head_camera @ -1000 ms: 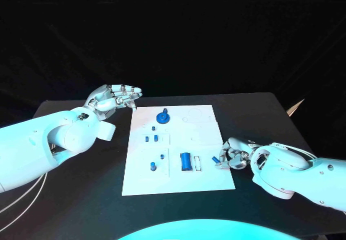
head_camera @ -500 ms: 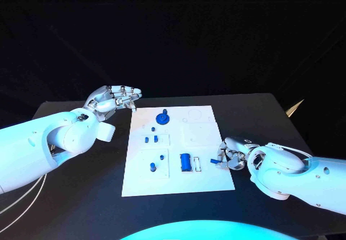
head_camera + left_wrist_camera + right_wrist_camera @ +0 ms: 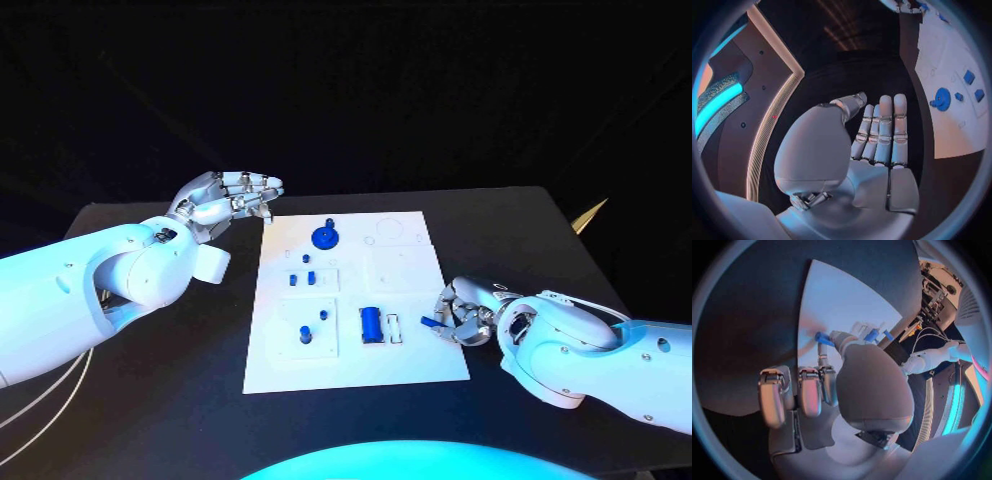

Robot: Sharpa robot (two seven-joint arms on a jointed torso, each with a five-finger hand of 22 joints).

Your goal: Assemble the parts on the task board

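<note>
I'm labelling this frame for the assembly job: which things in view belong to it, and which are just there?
Belongs to the job:
task board
round blue part
blue block part
small blue part, pinched by the right hand

Just there:
black table
left hand, holding nothing, off the board

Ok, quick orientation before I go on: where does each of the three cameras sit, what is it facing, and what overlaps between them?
Head view: on the robot's head, looking down at the task board; both arms enter, left hand off the board's far corner, right hand at its right edge.
Left wrist view: behind the left hand, facing along the board.
Right wrist view: behind the right hand, which pinches a small blue part.
Shared: board and blue round part.
</note>
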